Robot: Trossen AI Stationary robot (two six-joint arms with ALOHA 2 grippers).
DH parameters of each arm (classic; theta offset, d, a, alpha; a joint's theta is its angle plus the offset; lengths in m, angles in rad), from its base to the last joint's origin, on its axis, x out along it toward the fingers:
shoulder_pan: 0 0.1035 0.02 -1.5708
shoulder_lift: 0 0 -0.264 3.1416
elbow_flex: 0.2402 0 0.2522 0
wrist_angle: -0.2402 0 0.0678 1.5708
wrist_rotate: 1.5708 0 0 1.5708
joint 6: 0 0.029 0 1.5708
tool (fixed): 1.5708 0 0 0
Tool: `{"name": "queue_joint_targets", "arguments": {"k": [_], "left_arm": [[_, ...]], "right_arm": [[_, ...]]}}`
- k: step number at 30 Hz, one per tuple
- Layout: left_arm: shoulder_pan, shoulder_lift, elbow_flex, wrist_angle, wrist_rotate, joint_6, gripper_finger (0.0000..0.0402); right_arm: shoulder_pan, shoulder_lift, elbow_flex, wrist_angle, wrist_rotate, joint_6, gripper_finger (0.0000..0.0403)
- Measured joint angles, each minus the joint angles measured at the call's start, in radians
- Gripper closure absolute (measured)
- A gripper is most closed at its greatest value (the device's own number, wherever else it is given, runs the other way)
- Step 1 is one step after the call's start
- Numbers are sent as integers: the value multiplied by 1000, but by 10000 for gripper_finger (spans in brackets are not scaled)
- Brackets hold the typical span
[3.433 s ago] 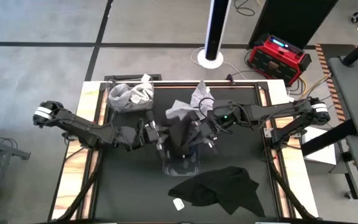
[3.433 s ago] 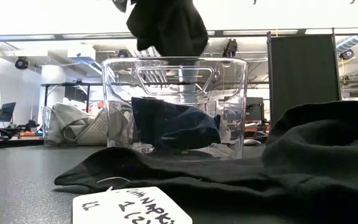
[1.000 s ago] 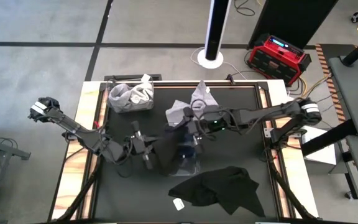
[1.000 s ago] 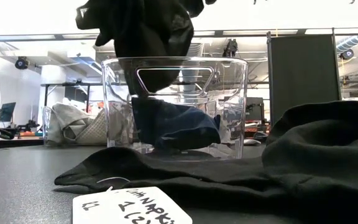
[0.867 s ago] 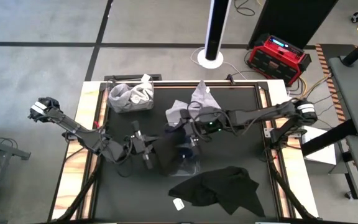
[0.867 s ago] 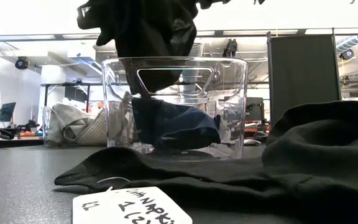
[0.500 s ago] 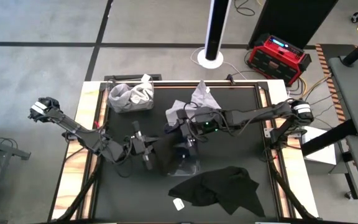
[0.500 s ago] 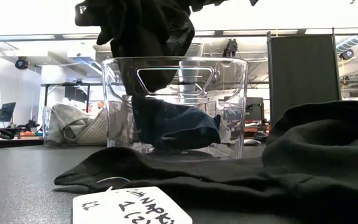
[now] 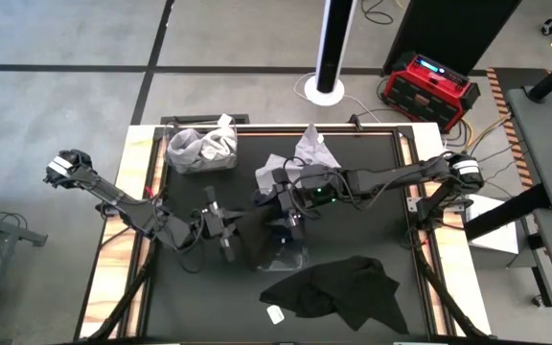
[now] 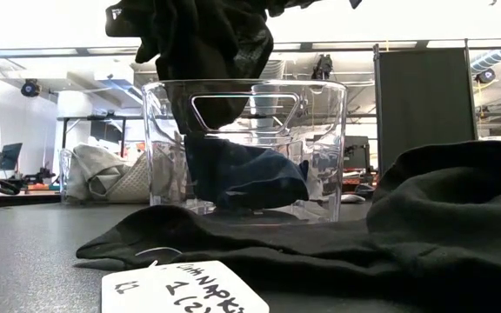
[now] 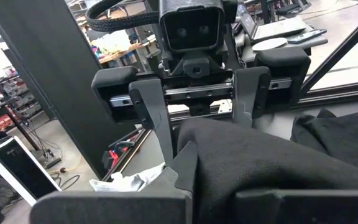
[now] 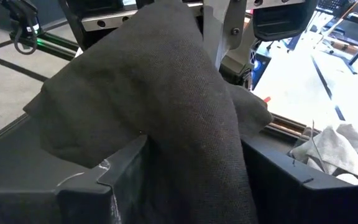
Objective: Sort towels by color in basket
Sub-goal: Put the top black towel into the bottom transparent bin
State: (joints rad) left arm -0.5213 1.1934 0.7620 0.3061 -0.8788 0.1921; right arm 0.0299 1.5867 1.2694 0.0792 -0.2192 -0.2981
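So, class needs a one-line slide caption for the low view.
Black towel hangs over the clear basket, a navy towel already inside.

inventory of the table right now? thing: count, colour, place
held towel: 1, black, over the basket's left edge, between both grippers
basket: 1, clear, table centre
towel in basket: 1, navy
towel on table: 1, black, front, white tag beside it
light towels: 2 heaps, grey-white, back left and back centre
left gripper: shut on held towel, left of basket
right gripper: shut on held towel, at basket's back
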Motion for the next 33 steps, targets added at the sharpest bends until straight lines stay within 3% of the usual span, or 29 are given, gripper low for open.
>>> {"name": "queue_joint_targets", "arguments": {"k": [20,33], "left_arm": [[0,0,0,0,0,-20,402],[0,0,0,0,0,-26,402]], "right_arm": [[0,0,-1,0,1,-9,186],[0,0,-1,0,2,-20,254]]}}
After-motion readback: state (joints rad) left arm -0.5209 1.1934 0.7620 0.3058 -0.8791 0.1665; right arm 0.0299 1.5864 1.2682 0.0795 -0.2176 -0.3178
